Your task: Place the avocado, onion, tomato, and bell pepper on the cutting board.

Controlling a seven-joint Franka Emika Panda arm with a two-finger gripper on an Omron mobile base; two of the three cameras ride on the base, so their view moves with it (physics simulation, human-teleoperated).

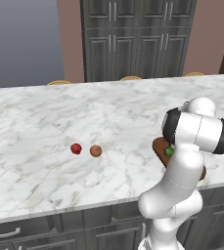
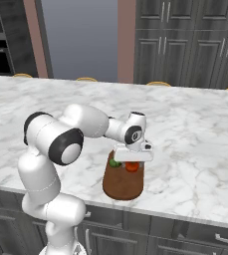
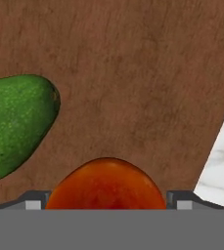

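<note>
While my gripper (image 2: 131,162) hangs low over the cutting board (image 2: 123,187), an orange-red ball (image 3: 106,184) sits right between my two fingertips (image 3: 33,201), one tip showing on each side of it. I cannot tell whether the tips press on the ball or stand just off it, so I cannot say if I am gripping it or have let it go. From the right base view the ball rests on the far part of the board, directly under my hand. The avocado (image 3: 13,124) lies on the board too, just beside the ball and apart from my fingers; in the left base view it peeks out from behind my arm. The board lies at the near edge of the marble counter (image 1: 59,112), partly hidden by my arm in the left base view. Well away on the counter, two more balls lie near each other: a crimson one (image 1: 76,148) and the tan onion (image 1: 96,151), neither on the board
</note>
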